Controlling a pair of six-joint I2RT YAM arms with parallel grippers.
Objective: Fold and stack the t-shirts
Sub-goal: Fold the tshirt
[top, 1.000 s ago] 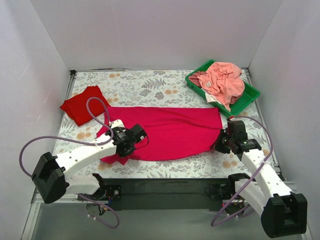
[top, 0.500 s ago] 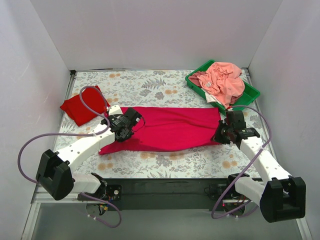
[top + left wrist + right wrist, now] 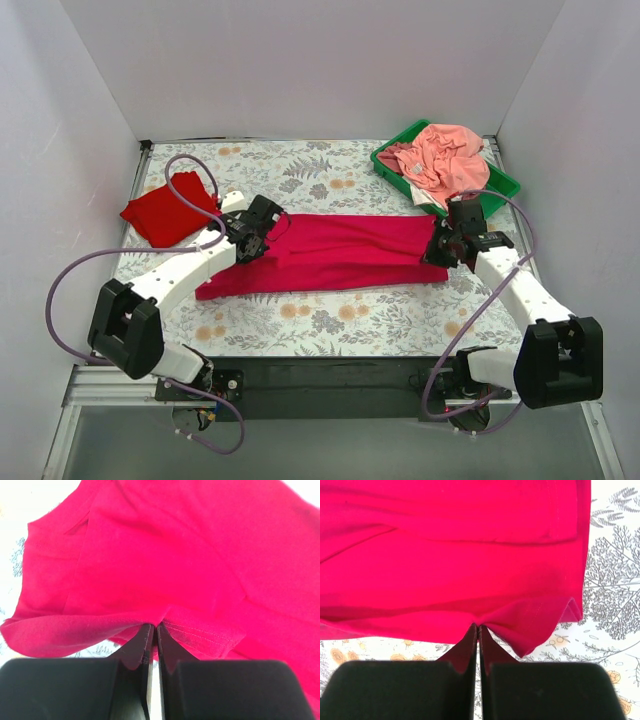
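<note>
Little scarlet-red cloth t-shirt (image 3: 168,208) looks folded already. Left claw (image 3: 153,628) and right claw (image 3: 479,627) each pinch the big crimson-magenta cloth t-shirt (image 3: 340,255), mid-fold I'd guess; stacking's still to do.

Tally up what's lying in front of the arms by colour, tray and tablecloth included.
Crimson shirt: 1
Red shirt: 1
Pink clothes heap: 1 (pieces cannot be told apart)
Green tray: 1
Grey floral cloth: 1
Total: 5
</note>
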